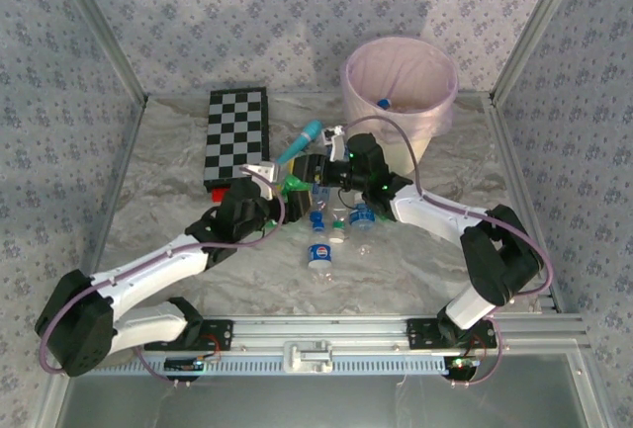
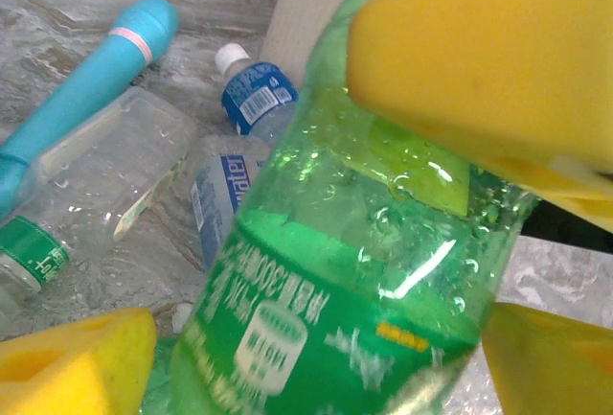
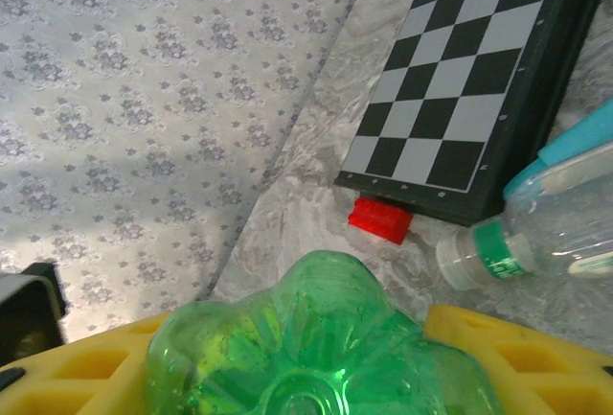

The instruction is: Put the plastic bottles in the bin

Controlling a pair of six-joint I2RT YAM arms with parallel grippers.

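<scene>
The right jaws are closed on a green plastic bottle [image 3: 316, 338]. Its ribbed base bulges between their two yellow pads [image 3: 86, 367] and touches both. The left jaws stand wide, their own yellow pads [image 2: 67, 362] set at either side of the same bottle. A sliver of gap shows at the left pad; at the right pad I cannot tell whether it touches. A further yellow pad [image 2: 479, 51], cut off by the frame edge, lies across the bottle's upper part.

Seen from above, both arms meet over the middle of the desk [image 1: 168, 201] and largely hide the jaws and the green bottle. The bottle's cap is hidden.

The bin [image 1: 348, 82] stands near them at the far right, with a blue-capped bottle [image 1: 384, 104] inside it. Several clear bottles with blue labels [image 1: 318, 253] lie on the desk just in front of the arms.

A teal wand [image 2: 86, 89] lies beside a checkerboard [image 3: 460, 80]. A small red block [image 3: 380, 219] touches the board's edge.
</scene>
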